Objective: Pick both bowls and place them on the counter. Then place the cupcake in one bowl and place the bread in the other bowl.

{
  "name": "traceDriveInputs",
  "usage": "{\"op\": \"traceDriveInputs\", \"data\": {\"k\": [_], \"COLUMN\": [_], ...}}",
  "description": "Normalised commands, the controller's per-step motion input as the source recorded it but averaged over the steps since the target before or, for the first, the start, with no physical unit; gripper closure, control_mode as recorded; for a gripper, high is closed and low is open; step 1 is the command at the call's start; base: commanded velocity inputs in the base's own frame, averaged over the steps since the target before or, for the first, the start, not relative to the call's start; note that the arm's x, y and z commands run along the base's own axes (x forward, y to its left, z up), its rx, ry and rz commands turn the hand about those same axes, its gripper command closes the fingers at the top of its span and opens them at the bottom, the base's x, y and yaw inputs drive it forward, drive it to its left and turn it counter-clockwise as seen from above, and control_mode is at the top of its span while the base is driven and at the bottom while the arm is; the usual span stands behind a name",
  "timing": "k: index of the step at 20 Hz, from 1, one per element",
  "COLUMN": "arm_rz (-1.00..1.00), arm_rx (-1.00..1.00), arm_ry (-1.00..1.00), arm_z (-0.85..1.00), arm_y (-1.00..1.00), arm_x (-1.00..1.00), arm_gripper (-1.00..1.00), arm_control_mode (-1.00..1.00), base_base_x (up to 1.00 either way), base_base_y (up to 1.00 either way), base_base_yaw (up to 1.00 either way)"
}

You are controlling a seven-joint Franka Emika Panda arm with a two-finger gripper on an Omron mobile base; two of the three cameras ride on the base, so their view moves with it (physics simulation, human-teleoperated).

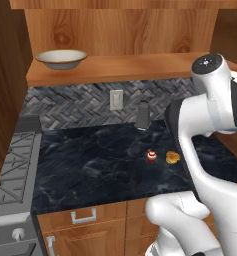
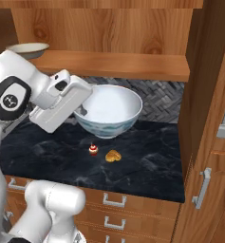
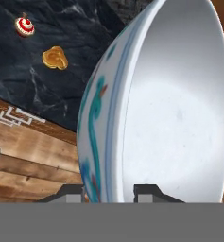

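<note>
The two-finger gripper (image 3: 108, 191) is pinching the rim of the deep white bowl with the blue-green pattern outside (image 2: 110, 110), one dark fingertip against the patterned outer wall and the other inside the pale hollow, as the hand view shows. In the right base view the bowl hangs in the air above the black marble counter with faint pale veins (image 2: 152, 161), near its back edge by the grey tiled wall, with its mouth tipped slightly toward the camera. The step in hand looks like setting this bowl down on the counter. To do it well, I would level the bowl so its foot meets the slab flat, lower it gently, and pick a bare patch well apart from the two small foods, so neither gets knocked or covered. Letting go only once the foot rests fully should keep the bowl from rocking. The tiny cupcake with red wrapper and white frosting (image 2: 93, 150) and the small lumpy golden-orange bread (image 2: 113, 155) sit just beside each other near the middle of the counter, below and in front of the held bowl. The shallow wide cream bowl with the tan rim (image 1: 62, 58) rests on the wooden shelf (image 1: 140, 67), toward its left end, not yet brought down.
</note>
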Motion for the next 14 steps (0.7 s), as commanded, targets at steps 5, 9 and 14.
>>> {"op": "traceDriveInputs", "data": {"k": [5, 9, 14], "arm_rz": [0.0, 0.0, 0.0], "arm_rx": [0.0, 0.0, 0.0], "arm_ry": [0.02, 0.01, 0.03], "arm_z": [-0.55, -0.52, -0.46], "arm_y": [-0.12, -0.12, -0.08], "arm_x": [0.05, 0.17, 0.3], "arm_gripper": [1.0, 1.0, 1.0], "arm_control_mode": [-1.0, -1.0, -1.0], "base_base_x": [0.0, 0.0, 0.0], "base_base_y": [0.0, 0.0, 0.0], "base_base_yaw": [0.0, 0.0, 0.0]}}
